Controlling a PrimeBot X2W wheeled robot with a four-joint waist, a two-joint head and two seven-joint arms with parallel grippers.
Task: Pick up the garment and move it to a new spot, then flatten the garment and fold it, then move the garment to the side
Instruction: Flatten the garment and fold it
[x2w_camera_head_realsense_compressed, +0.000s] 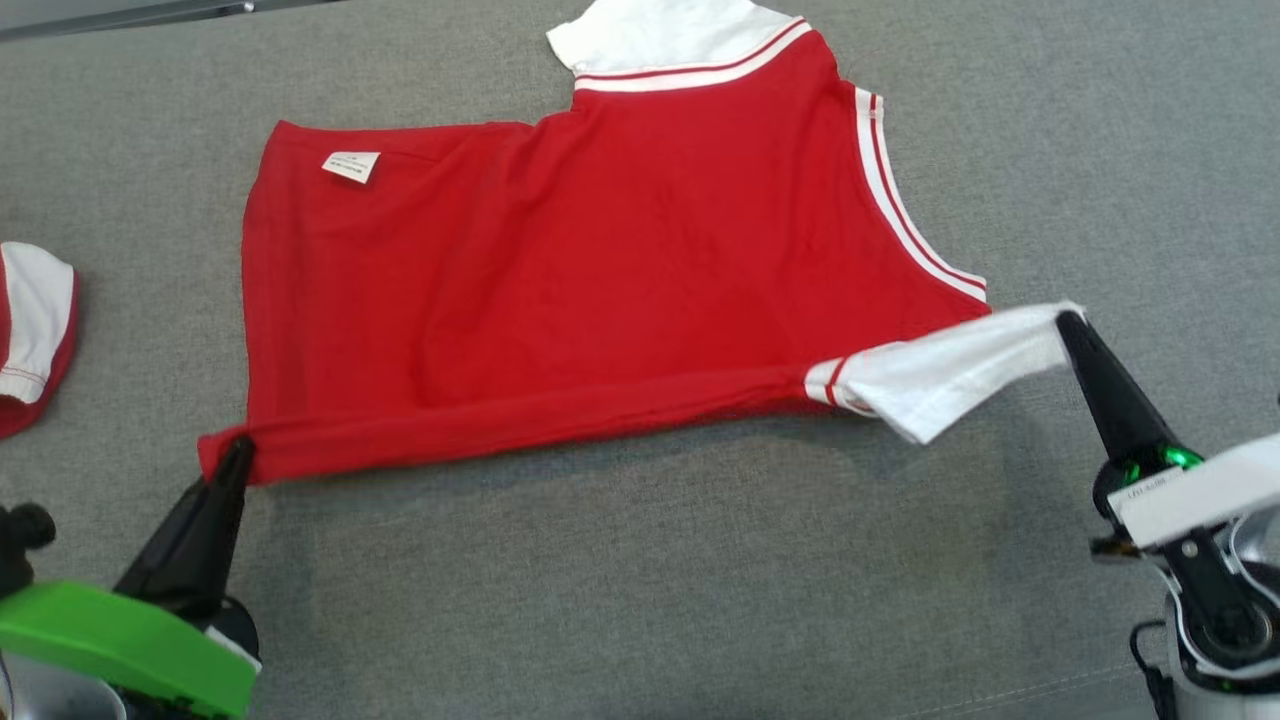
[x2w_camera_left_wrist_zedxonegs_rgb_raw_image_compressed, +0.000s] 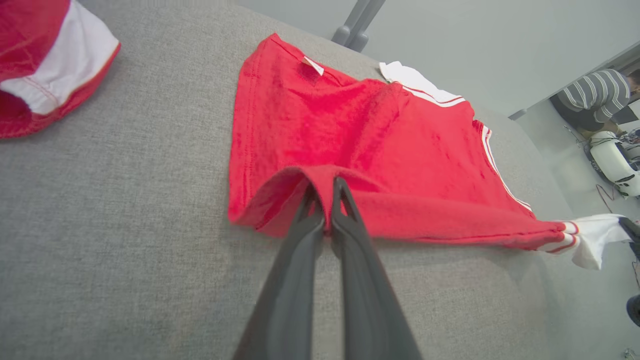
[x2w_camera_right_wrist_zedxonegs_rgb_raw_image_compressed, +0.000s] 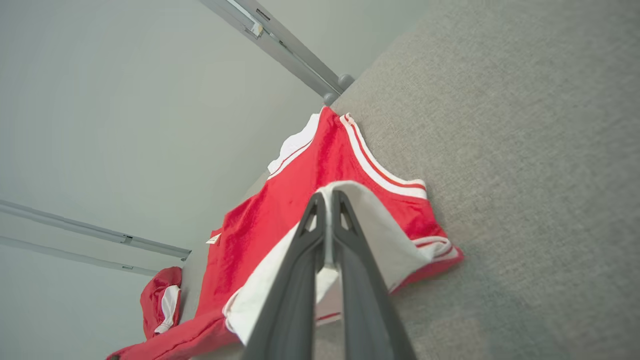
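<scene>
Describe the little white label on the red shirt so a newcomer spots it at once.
On the grey fabric surface lies a spread red shirt with white sleeves. Look at its far left corner: the small white rectangular label sits there, the only white patch wholly ringed by red.

red garment (x2w_camera_head_realsense_compressed: 620, 270) with white striped sleeves, grey table (x2w_camera_head_realsense_compressed: 640, 580), dark hands
</scene>
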